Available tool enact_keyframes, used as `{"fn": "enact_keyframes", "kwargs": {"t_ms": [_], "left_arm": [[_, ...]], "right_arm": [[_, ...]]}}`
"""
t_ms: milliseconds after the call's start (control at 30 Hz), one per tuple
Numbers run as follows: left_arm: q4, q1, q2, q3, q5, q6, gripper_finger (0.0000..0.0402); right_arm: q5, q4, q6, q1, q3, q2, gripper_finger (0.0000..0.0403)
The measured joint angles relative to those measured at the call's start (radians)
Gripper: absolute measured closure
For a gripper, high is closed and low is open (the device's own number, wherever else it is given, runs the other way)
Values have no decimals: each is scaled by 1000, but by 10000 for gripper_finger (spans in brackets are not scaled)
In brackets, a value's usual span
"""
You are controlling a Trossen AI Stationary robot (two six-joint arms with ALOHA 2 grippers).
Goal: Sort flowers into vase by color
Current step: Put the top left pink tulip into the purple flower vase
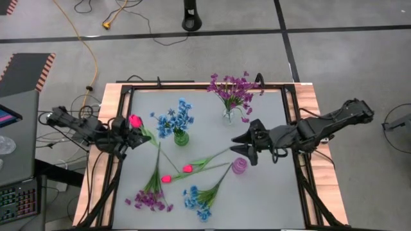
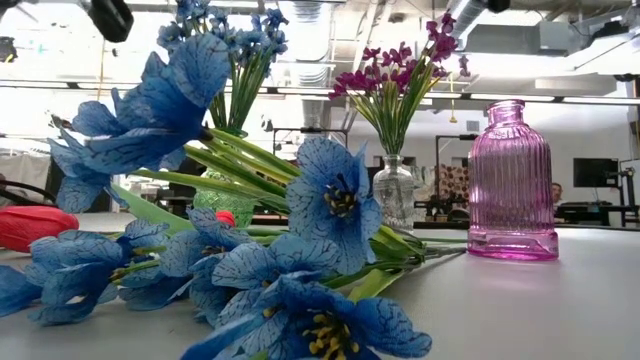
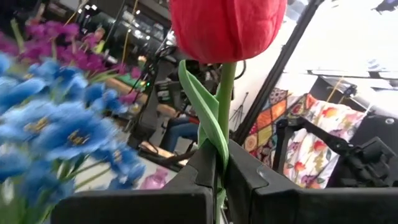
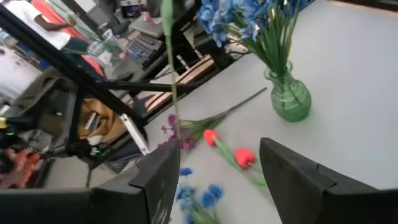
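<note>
Red tulip (image 3: 227,25) — stem clamped in left tool (image 3: 217,180); right tool (image 4: 214,180) agape.

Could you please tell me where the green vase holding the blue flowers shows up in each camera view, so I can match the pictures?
High view: green vase left of centre on the table.
Low view: partly hidden behind blue blooms, left of centre.
Left wrist view: not visible.
Right wrist view: upper right.
Shared landmark: the pink vase, right of the green one in the low view, faint in the left wrist view, absent from the right wrist view.
</note>
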Motion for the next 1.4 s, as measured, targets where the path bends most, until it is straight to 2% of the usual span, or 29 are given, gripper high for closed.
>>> {"fn": "enact_keyframes", "kwargs": {"t_ms": [267,833,1100,1400], "left_arm": [[180,0,156,1,0,69,401],[165,1,519,223,-5,249,401],[141,1,683,330,-6,290,401],[136,6,853,437,-5,313,401]], "right_arm": [[-6,139,-69,-51,0,120,154],[-35,597,-452,-64,0,377,154],[-164,750,-484,-70,0,463,154],[-167,763,-486,-61,0,487,154]]}}
